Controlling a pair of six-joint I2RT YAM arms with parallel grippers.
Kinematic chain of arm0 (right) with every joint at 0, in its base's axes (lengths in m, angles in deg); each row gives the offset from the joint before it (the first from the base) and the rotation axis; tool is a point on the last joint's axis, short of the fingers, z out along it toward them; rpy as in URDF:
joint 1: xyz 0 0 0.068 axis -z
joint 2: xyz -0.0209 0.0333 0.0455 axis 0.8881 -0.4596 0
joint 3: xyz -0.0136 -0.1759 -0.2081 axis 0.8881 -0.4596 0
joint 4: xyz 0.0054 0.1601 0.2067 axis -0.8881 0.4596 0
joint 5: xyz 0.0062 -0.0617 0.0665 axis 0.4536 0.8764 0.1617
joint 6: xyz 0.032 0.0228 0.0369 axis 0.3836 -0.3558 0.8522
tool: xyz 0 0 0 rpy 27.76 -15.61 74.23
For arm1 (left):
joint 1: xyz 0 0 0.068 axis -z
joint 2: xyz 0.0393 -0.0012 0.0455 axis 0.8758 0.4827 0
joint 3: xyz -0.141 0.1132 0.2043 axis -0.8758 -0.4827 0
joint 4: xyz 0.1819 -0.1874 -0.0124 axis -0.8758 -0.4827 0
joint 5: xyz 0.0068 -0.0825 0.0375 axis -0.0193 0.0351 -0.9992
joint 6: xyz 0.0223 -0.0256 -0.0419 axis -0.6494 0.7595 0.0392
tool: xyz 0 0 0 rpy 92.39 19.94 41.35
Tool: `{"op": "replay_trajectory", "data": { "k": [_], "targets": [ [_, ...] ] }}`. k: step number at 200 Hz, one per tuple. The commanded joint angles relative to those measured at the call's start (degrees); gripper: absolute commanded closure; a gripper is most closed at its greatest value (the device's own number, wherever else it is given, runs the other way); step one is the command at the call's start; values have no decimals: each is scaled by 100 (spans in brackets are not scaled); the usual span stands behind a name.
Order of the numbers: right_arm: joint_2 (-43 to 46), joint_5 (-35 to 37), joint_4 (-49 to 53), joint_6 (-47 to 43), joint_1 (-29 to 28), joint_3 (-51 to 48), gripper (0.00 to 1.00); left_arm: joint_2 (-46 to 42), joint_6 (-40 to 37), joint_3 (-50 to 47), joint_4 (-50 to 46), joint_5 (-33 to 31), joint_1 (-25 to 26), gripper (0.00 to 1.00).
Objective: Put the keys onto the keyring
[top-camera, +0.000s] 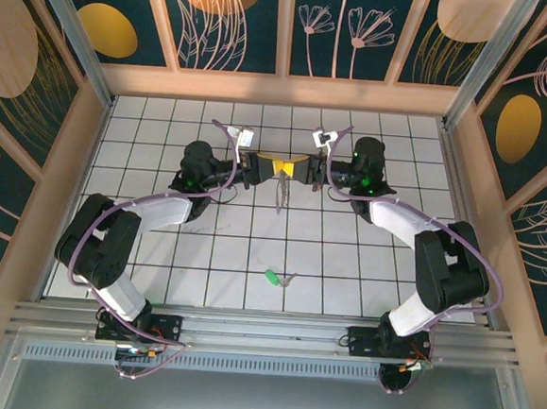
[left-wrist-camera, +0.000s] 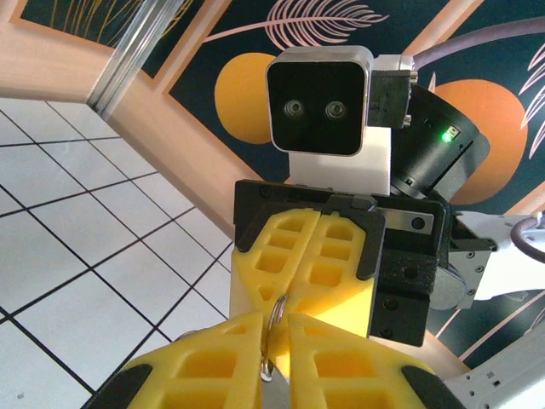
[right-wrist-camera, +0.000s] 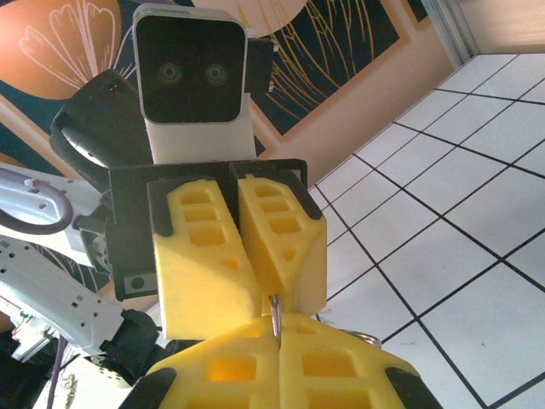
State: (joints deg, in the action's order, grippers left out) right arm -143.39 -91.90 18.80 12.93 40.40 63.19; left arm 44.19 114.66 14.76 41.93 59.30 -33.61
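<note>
Top external: both arms reach in to mid-table, tips meet head-on over the far-centre tiles.
Left gripper (top-camera: 273, 167): slightly open, yellow fingers a little apart, small gap seen; tip touches the other claw's tip.
Left wrist view: left gripper (left-wrist-camera: 274, 341) at btm of frame, the 2 pads slightly open w/ a thin metal loop in the gap.
Keyring (top-camera: 280, 194): grey wire loop, top end caught where the 2 claws meet, rest hangs down toward the table (top-camera: 165, 139); can't tell if the low end touches the tiles.
Keyring close-up: keyring (left-wrist-camera: 274, 319) pokes out btw the pads as a small arc; in right wrist view the keyring (right-wrist-camera: 276, 308) shows as a short upright sliver at the seam.
Key (top-camera: 273, 277): green head, silver blade pointing right, flat on a near-centre tile, well apart from both claws and the loop, nothing touching it.
Right gripper (top-camera: 296, 168): clenched, pads together, grasping the same loop from the opposite side.
Right wrist view: right gripper (right-wrist-camera: 279, 341) at btm, seam closed on the wire; left gripper (right-wrist-camera: 268, 290) facing it, slightly open.
Left wrist view, far side: right gripper (left-wrist-camera: 294, 281) closed, tip right at the loop.
</note>
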Motion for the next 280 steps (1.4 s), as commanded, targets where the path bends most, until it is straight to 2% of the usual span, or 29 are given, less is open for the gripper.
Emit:
{"op": "replay_trajectory", "data": {
  "k": [1, 27, 87, 122, 139, 161, 181, 237, 280],
  "targets": [
    [-118, -132, -254, 8, -132, 172, 100, 120, 231, 16, 776, 120, 240, 80],
    [-144, -106, -360, 90, -136, 161, 100, 226, 511, -10, 1236, 36, 271, 78],
    [-267, -172, -580, 294, -143, 206, 100, 457, 744, -43, 1726, -37, 350, 88],
    [-240, -176, -505, 247, -137, 198, 100, 605, 1011, -28, 2193, -102, 358, 100],
    [-215, -99, -377, 199, -126, 221, 100, 649, 1065, -9, 2263, -154, 354, 100],
    [-167, -36, -327, 193, -76, 203, 73, 646, 1046, -35, 2282, -261, 354, 100],
    [-96, 1, -338, 225, -1, 156, 63, 603, 951, -71, 2185, -359, 354, 100],
    [142, 22, -386, 259, 154, -26, 59, 596, 829, -110, 2070, -413, 353, 100],
    [380, -7, -421, 257, 281, -179, 50, 597, 792, -89, 2008, -378, 358, 100]
  ]
}}
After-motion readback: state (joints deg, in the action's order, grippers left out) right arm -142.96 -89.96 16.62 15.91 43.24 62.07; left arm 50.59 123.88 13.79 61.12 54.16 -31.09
